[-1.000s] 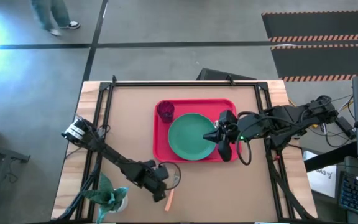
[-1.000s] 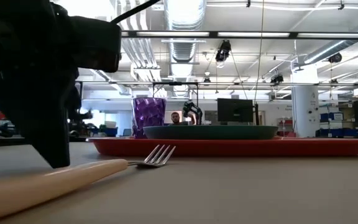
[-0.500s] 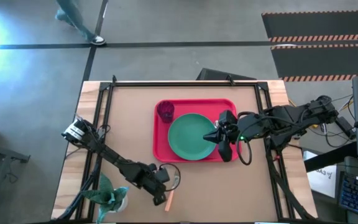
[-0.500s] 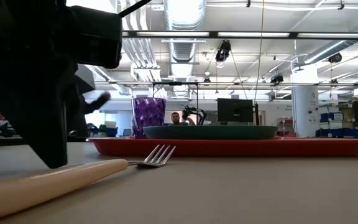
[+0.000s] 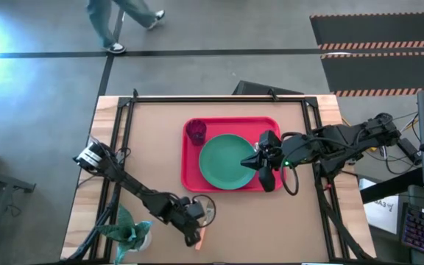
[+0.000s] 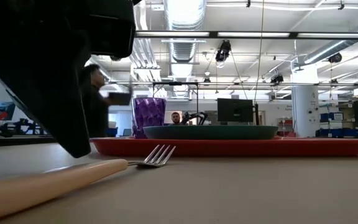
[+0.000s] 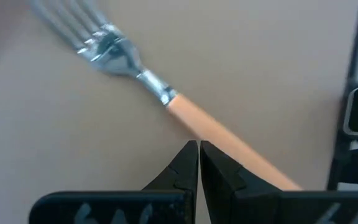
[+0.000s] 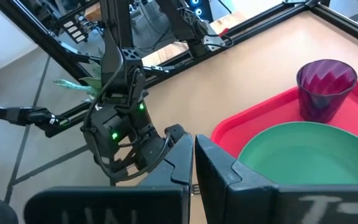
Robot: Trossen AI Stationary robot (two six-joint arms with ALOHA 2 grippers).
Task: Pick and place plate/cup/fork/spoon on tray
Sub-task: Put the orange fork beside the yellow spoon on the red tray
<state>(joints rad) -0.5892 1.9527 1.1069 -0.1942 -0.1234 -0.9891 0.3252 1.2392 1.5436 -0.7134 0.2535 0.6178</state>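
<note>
The fork [image 7: 166, 102] lies flat on the worktop just ahead of the left gripper [image 7: 198, 149], whose jaws are pressed together and empty; its handle runs slantwise past their tips.

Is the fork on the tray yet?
No. The fork lies flat on the table, outside the tray, with the shut left gripper above its handle.

Grey floor [image 5: 219, 70] (striped mat [image 5: 381, 33] beyond) — ceiling ducts [image 6: 182, 18] overhead.
</note>
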